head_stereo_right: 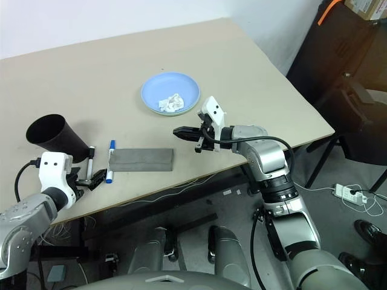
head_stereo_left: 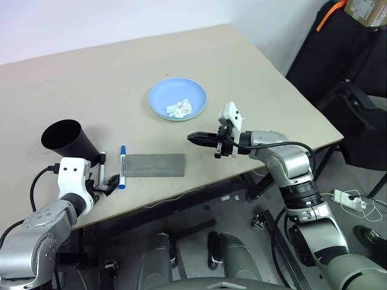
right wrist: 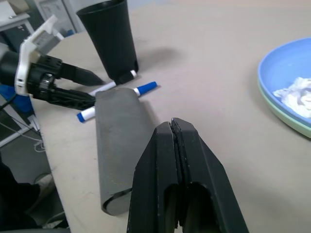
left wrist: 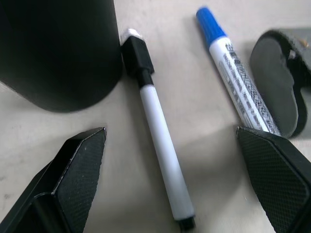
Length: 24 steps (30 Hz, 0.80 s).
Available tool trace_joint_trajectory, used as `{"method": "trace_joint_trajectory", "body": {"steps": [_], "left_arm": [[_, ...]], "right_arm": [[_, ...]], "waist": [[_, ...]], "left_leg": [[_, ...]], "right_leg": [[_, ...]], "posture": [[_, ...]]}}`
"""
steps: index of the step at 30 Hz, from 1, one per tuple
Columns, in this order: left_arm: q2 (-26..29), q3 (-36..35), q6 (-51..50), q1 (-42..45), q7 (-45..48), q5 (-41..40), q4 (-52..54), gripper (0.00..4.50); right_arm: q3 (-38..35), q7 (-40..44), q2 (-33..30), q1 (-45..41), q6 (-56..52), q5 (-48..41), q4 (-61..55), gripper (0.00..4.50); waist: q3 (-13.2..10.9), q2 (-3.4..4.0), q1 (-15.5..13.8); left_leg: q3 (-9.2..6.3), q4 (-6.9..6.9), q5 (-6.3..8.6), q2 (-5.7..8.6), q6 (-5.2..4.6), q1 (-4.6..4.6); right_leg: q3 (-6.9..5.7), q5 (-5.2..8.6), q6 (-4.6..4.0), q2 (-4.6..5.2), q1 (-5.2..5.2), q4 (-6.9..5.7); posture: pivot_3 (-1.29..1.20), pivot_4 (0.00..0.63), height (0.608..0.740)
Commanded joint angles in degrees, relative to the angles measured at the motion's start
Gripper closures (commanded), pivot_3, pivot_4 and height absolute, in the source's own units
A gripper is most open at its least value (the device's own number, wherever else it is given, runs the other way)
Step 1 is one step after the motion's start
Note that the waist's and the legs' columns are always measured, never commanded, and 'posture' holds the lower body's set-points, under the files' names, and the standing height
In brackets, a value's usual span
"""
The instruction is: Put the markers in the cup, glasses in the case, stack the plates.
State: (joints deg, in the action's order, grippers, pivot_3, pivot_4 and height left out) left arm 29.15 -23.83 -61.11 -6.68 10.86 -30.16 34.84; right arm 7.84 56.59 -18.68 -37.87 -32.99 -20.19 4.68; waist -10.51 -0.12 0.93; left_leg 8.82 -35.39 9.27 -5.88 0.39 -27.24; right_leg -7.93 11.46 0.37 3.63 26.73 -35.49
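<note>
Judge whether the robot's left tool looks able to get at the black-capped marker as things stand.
Probably yes. The left tool is open, with the black-capped marker lying flat on the table between its fingers and nothing on top. The cup and blue-capped marker lie close beside it, leaving little spare room.

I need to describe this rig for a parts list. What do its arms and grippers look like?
Both arms are silver-grey metal segments with black joints and black cables alongside. Left gripper and right gripper: white housing, black tapered jaws with textured pads.
</note>
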Motion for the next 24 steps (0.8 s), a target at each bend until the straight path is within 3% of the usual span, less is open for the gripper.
{"method": "trace_joint_trajectory", "body": {"steps": [1, 7, 8, 12, 21, 24], "left_arm": [[-1.2, -0.2, -5.5, 1.6, -2.2, -1.1, 1.9, 0.0], [-3.6, -2.9, -12.8, 6.4, -4.9, -1.2, 1.1, 0.0], [-3.3, -3.1, -13.8, 7.1, -5.1, -0.9, 0.8, 0.19], [-2.9, -3.9, -17.6, 9.7, -5.6, -0.1, 0.1, 1.2], [0.0, -2.5, -24.3, 9.5, -3.8, 0.4, 1.8, 4.38], [1.3, -2.1, -25.3, 8.6, -1.9, -0.1, 2.5, 4.48]], "right_arm": [[0.5, -0.3, 0.0, -1.6, 1.0, 0.2, -0.6, 4.47], [0.9, -0.7, -0.1, -1.8, 1.8, 0.8, 0.1, 4.47], [0.9, -0.8, -0.2, -1.9, 2.0, 0.9, 0.4, 4.49], [1.1, -1.1, -0.1, -2.4, 2.5, 1.6, 1.5, 4.5], [1.1, -1.9, 0.2, -3.5, 2.7, 2.2, 3.0, 4.5], [1.3, -2.3, 0.3, -3.8, 2.9, 2.6, 3.8, 4.5]], "waist": [[0.0, 0.0, -0.1], [0.0, 0.01, -0.2], [0.0, 0.01, -0.2], [0.0, 0.01, -0.2], [0.0, 0.02, -0.1], [0.0, 0.02, -0.1]], "left_leg": [[0.0, 0.0, 0.0, 0.01, 0.0, 0.0], [-0.1, -0.28, 0.0, 0.02, -0.01, 0.06], [-0.16, -0.35, 0.0, 0.01, -0.01, 0.07], [-0.27, -0.45, 0.0, 0.01, -0.01, 0.07], [-0.33, -0.44, 0.0, 0.02, -0.01, 0.05], [-0.32, -0.43, 0.0, 0.02, -0.01, 0.01]], "right_leg": [[0.0, 0.0, 0.0, 0.0, 0.0, 0.0], [-0.03, 0.0, 0.02, -0.03, -0.18, -0.09], [-0.04, -0.03, 0.06, -0.03, -0.24, -0.09], [-0.07, -0.13, 0.07, -0.04, -0.28, -0.07], [-0.06, -0.14, 0.06, -0.05, -0.28, 0.05], [-0.05, -0.14, 0.07, -0.05, -0.26, 0.1]], "posture": [[0.0, 0.15, 0.719], [0.0, 0.15, 0.719], [0.0, 0.15, 0.719], [0.0, 0.15, 0.719], [0.0, 0.15, 0.719], [0.0, 0.15, 0.719]]}}
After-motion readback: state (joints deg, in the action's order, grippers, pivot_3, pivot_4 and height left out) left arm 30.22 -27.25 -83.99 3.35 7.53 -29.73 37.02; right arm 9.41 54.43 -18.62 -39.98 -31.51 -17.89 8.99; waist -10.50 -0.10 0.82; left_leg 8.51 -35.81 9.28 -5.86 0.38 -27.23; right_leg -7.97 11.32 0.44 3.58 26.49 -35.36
